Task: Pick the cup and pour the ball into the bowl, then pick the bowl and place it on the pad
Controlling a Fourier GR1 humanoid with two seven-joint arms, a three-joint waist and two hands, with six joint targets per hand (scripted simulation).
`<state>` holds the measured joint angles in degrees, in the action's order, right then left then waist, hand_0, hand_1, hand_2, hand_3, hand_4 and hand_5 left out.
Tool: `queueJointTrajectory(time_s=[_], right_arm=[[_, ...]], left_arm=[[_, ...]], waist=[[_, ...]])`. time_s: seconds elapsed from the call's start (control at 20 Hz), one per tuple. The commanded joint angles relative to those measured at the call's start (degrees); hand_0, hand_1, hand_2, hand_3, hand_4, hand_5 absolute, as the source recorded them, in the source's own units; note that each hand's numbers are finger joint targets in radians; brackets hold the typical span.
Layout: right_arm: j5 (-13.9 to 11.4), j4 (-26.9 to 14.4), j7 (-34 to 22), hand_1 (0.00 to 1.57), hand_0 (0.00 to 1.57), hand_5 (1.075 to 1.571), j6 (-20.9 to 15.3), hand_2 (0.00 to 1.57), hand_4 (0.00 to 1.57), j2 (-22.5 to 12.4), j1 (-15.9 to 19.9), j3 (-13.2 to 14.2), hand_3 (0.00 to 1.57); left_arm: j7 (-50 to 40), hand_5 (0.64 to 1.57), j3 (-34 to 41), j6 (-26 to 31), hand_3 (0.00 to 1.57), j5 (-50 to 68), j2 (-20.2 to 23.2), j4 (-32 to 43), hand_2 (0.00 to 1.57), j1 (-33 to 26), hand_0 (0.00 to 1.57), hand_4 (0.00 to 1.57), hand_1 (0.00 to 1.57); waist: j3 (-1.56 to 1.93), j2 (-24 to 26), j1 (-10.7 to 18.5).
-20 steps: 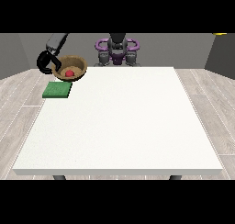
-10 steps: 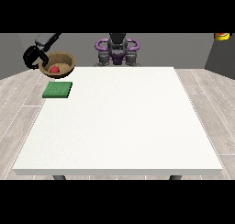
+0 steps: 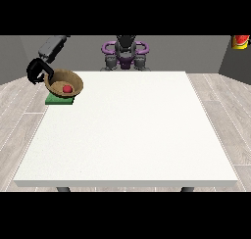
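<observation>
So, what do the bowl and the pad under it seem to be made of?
The bowl looks like wood: brown, matte, with a lighter rim, though it could be ceramic. The pad looks like soft foam or felt: flat, plain green, without shine.

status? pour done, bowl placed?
Pour looks done: the red ball lies in the bowl. In hand: the hand at the view's left grips the bowl's rim, holding it over the green pad; contact with the pad is unclear. Left: setting it down and releasing. The cup is partly visible at the top right edge.
</observation>
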<state>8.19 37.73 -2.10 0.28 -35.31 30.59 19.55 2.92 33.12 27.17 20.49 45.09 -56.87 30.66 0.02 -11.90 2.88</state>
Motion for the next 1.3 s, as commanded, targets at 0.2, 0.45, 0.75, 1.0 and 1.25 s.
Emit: queueJointTrajectory(time_s=[0.2, 0.45, 0.75, 1.0, 1.25], right_arm=[[1.3, -2.0, 0.8, 1.57, 1.57, 1.571, -2.0, 1.57, 1.00, 4.1, 1.2, 0.8, 0.59], [3.1, -7.7, -0.2, 1.57, 1.57, 1.557, -3.6, 1.57, 0.19, -2.6, 2.6, 5.7, 1.16], [2.2, -6.0, 0.2, 1.51, 1.51, 1.552, -5.1, 1.41, 0.00, -2.8, 4.0, 4.7, 0.82], [4.3, -6.0, 3.6, 1.46, 1.46, 1.532, -8.3, 1.40, 0.00, 2.0, 4.5, 6.3, 0.76], [3.4, -6.3, 7.1, 1.26, 1.26, 1.529, -7.6, 1.35, 0.11, -2.3, 5.8, 6.6, 0.91]], left_arm=[[1.2, 1.556, -0.4, 0.4, 0.00, 0.1, 1.1, 1.5, 0.00, -0.7, 0.00, 1.20, 0.00], [-1.0, 1.561, -0.4, 0.8, 0.00, 2.8, 1.1, -2.2, 0.00, 0.5, 0.00, 1.19, 0.00], [0.4, 1.561, -0.9, -1.1, 0.00, 1.3, 1.7, -0.3, 0.00, 0.7, 0.00, 1.19, 0.00], [4.2, 1.565, 0.4, 1.0, 0.00, 1.3, 3.4, 1.5, 0.00, -1.1, 0.00, 1.19, 0.00], [5.6, 1.566, 1.4, 1.8, 0.00, 2.3, 4.9, 2.1, 0.00, -0.3, 0.00, 1.19, 0.00]], waist=[[-0.01, 0.6, 0.2], [0.04, -2.1, 2.2], [0.01, -1.7, -0.3], [0.01, -2.7, 2.0], [0.04, -6.6, 2.2]])
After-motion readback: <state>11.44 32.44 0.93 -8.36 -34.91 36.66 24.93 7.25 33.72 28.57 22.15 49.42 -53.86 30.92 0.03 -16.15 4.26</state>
